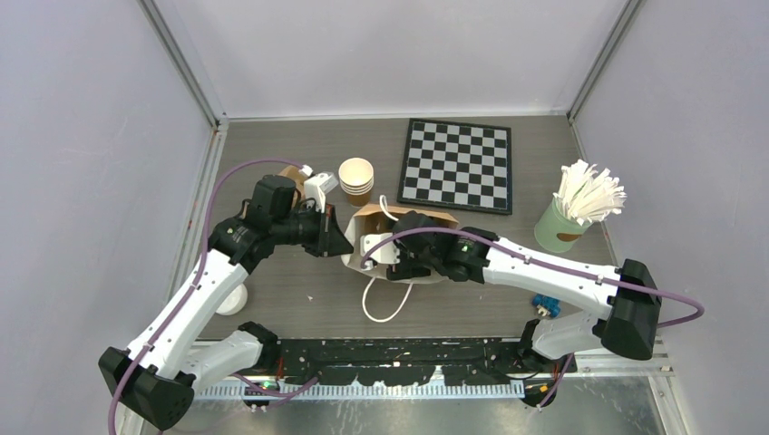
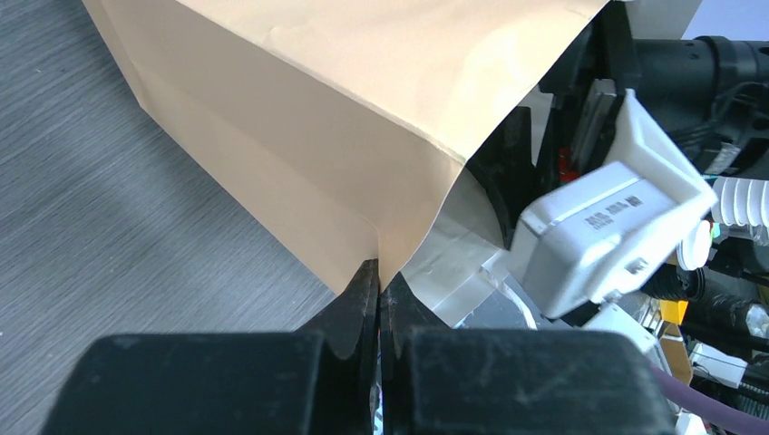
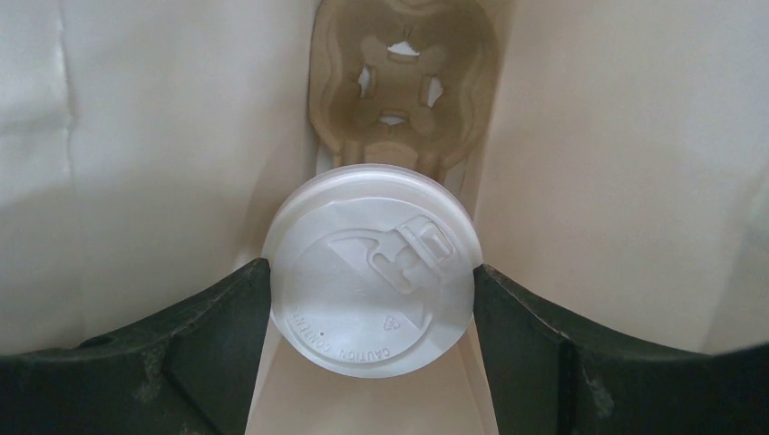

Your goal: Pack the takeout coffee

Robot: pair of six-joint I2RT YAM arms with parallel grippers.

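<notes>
The takeout coffee [image 3: 372, 272] shows only its round white lid, seen from above inside the brown paper bag [image 1: 376, 217]. My right gripper [image 3: 370, 267] reaches down into the bag, with one fingertip against each side of the lid. Deeper in the bag, beyond the cup, lies a brown cardboard cup carrier [image 3: 399, 82]. My left gripper [image 2: 379, 272] is shut on the bag's [image 2: 299, 118] left top edge, with the paper pinched between its black fingers. In the top view the left gripper [image 1: 347, 243] sits at the bag's left side, and the right wrist covers the bag's mouth.
A stack of lidless tan cups [image 1: 356, 178] stands just behind the bag, and a chessboard [image 1: 457, 165] lies at the back. A green cup of white sticks [image 1: 573, 213] is at the right. A loose white lid [image 1: 233, 299] rests by the left arm. The bag's white handle [image 1: 381, 304] trails forward.
</notes>
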